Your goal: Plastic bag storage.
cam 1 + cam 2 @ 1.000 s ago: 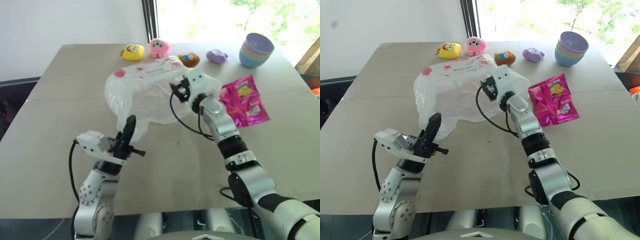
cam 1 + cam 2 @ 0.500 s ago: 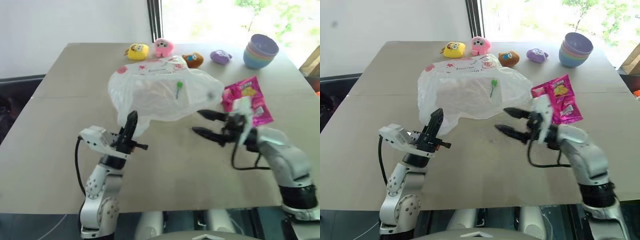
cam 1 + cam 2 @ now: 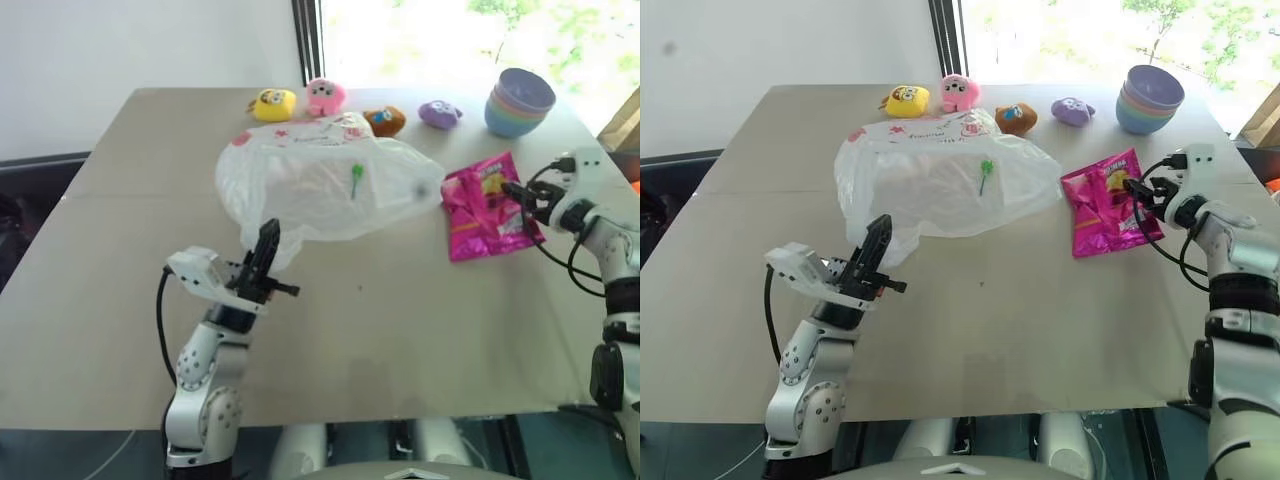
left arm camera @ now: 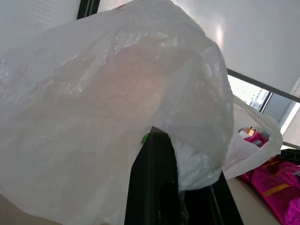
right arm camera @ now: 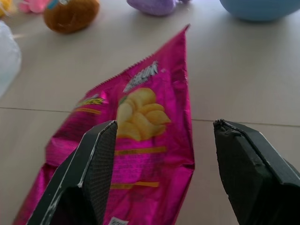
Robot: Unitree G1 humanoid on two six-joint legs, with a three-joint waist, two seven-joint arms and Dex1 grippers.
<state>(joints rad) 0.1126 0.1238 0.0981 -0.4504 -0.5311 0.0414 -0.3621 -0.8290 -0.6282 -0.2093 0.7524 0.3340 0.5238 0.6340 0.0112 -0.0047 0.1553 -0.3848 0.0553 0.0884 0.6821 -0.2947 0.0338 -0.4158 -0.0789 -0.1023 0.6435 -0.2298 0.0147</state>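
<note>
Thin whitish film: plastic bag [image 3: 322, 186], puffed up on the table [image 3: 400, 330], near edge lifted.
Left gripper [image 3: 266, 258]: clenched on the bag's near hem, film draped over the black fingers [image 4: 152, 183] in the left wrist view; likely pinned there so the loose bag stays put.
Bag relative to left jaws: caught between them, billowing up and beyond.
Right gripper [image 3: 1137, 189]: empty, fingers part open.
Magenta snack packet [image 5: 136, 140]: flat on the table, just ahead of and below the right jaws, not touched.
Bag relative to right jaws: well apart, across the packet.
Green mark [image 3: 985, 172]: small spot on the bag's film; inside or printed, cannot tell.
Plush toys [image 3: 324, 96]: row along the far edge, beyond the bag.
Stacked bowls [image 3: 516, 100]: far corner, beyond the right jaws.
Stage, as a judgement: storage barely begun; bag held at one edge, neither folded nor put away.
</note>
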